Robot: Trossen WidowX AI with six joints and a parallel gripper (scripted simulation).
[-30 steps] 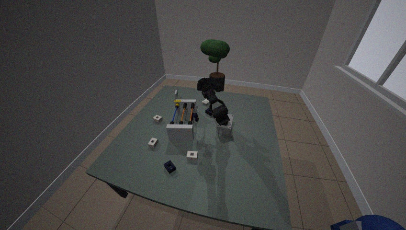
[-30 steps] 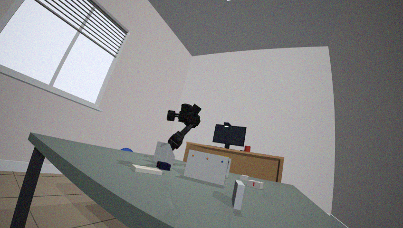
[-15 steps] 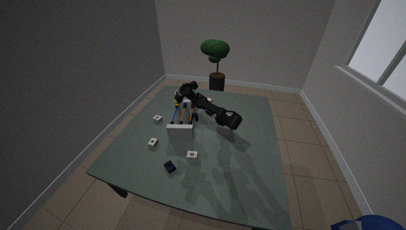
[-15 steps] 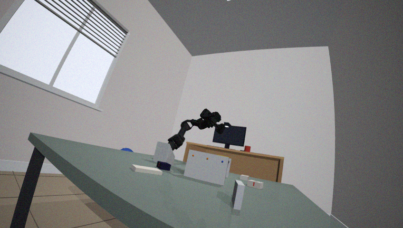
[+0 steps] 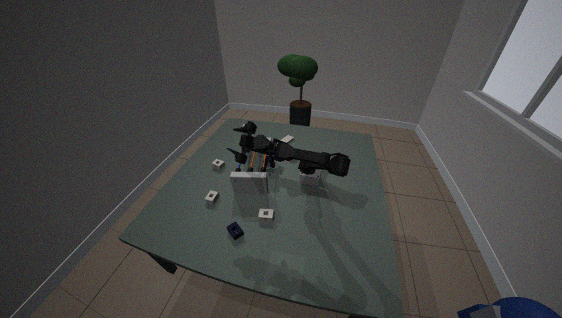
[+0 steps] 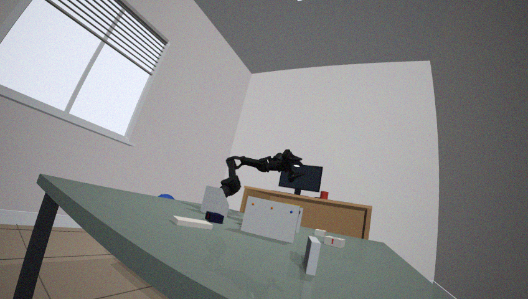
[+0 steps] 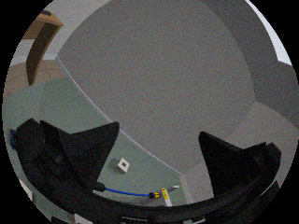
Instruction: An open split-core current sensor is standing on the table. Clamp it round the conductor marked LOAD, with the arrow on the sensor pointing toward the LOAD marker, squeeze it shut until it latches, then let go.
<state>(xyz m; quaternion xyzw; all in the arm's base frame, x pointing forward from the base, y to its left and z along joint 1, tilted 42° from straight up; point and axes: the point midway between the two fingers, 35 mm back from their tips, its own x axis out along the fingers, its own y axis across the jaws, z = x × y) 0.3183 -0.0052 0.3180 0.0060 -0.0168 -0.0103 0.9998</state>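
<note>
My gripper [image 5: 230, 138] [image 6: 301, 167] [image 7: 161, 132] is open and empty, high above the conductor rack [image 5: 249, 183] [image 6: 266, 221]. The rack holds a blue conductor [image 5: 239, 165] [image 7: 123, 192] and two orange ones. A yellow label [image 7: 164, 194] is at the blue conductor's far end; its text is too small to read. A dark navy block [image 6: 213, 217] stands by the arm's base, hidden behind the arm in the top view. Another dark block [image 5: 235, 230] with a square hole lies nearer the front. I cannot tell which block is the open sensor.
White blocks with square holes [image 5: 266, 213] [image 5: 211, 196] [image 5: 217, 163] [image 7: 123, 164] stand around the rack. A flat white bar [image 6: 192, 222] lies near the base. A white upright block [image 6: 312, 255] stands beyond the rack. The rack's panels rise above the table.
</note>
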